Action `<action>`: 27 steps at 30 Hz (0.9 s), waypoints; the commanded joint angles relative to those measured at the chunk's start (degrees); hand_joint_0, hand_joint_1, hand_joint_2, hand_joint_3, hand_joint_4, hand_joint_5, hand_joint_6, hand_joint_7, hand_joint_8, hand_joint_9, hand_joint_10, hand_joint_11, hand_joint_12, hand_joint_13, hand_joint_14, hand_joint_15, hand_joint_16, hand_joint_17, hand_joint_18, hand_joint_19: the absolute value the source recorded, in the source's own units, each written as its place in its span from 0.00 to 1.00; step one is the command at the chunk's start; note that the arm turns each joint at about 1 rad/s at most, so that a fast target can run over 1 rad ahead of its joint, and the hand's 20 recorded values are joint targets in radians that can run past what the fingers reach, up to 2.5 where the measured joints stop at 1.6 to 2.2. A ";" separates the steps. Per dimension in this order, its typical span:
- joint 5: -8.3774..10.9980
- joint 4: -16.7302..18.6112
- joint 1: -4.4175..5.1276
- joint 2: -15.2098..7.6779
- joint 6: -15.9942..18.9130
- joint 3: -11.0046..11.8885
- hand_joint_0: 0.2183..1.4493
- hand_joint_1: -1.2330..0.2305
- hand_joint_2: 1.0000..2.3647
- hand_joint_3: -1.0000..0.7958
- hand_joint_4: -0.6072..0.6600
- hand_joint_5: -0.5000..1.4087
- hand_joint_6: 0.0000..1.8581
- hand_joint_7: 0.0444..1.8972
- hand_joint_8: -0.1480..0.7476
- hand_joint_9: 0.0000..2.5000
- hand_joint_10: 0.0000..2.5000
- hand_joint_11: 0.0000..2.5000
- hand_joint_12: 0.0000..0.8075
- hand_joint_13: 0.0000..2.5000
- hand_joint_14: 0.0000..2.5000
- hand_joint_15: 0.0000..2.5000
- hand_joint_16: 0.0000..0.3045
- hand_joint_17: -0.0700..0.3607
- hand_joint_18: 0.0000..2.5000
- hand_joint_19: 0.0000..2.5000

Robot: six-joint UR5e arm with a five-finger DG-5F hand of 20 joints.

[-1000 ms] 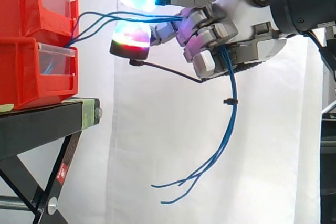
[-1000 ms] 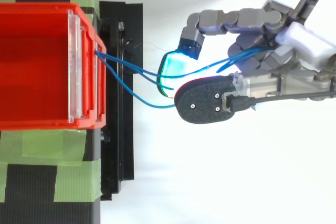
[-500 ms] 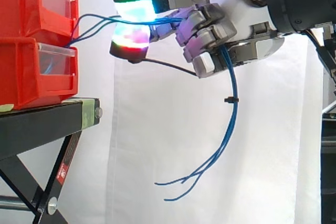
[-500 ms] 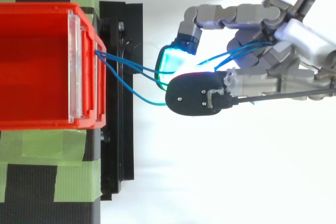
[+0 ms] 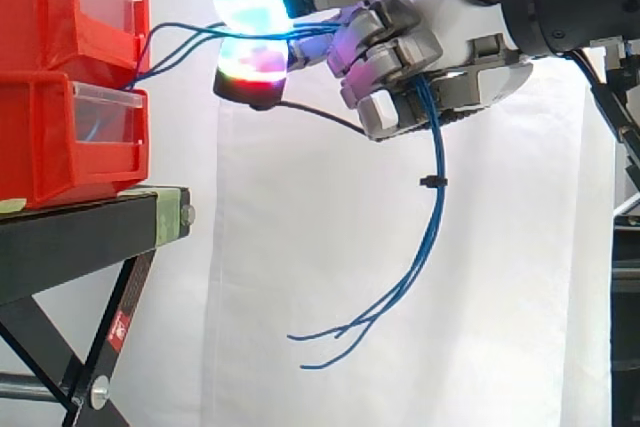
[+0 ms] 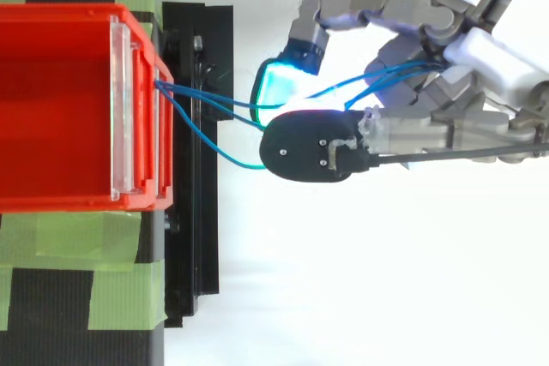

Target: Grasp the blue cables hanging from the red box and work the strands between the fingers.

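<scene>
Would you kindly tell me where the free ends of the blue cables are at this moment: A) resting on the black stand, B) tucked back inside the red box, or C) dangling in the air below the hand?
C: in the side view the blue cables run through the curled fingers of the hand and their ends hang loose below it, clear of the black stand and the red box.

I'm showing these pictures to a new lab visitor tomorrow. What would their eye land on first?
Most likely the hand at upper right of the side view, with the blue cables passing between its glowing fingertips. Next, the cables themselves: they run from the stacked red bins at left into the curled fingers, then hang loose below the hand.
</scene>
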 commanded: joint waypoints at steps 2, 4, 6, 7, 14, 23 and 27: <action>0.00 1.08 0.01 -0.02 -1.05 -0.04 0.69 0.25 0.01 0.32 0.56 0.26 0.62 0.60 0.66 0.71 1.00 1.00 0.85 0.82 1.00 0.72 0.78 0.58 1.00 0.29; -0.09 2.05 0.01 -0.02 -1.67 0.04 0.65 0.24 0.01 0.27 0.56 0.25 0.65 0.60 0.66 0.71 1.00 1.00 0.85 0.82 1.00 0.72 0.78 0.58 1.00 0.29; -0.09 2.40 0.01 -0.02 -2.11 0.04 0.68 0.26 0.02 0.39 0.45 0.25 0.72 0.63 0.66 0.71 1.00 1.00 0.85 0.82 1.00 0.72 0.78 0.58 1.00 0.29; -0.09 2.40 0.01 -0.02 -2.29 -0.04 0.70 0.26 0.01 0.44 0.43 0.25 0.73 0.68 0.66 0.71 1.00 1.00 0.85 0.82 1.00 0.72 0.78 0.58 1.00 0.29; -0.09 2.31 0.36 -0.02 -2.46 0.04 0.88 0.36 0.01 0.56 0.53 0.60 0.17 0.82 0.66 0.71 1.00 1.00 0.85 0.82 1.00 0.72 0.78 0.58 1.00 0.29; 0.09 2.93 0.53 -0.11 -4.22 -0.04 0.72 0.36 0.00 0.61 0.60 0.58 0.00 0.82 0.66 0.71 1.00 1.00 0.85 0.82 1.00 0.72 0.78 0.58 1.00 0.29; 0.18 2.84 0.71 -0.11 -4.22 -0.04 0.87 0.32 0.01 0.44 0.51 0.32 0.67 0.66 0.66 0.71 1.00 1.00 0.85 0.82 1.00 0.72 0.78 0.58 1.00 0.29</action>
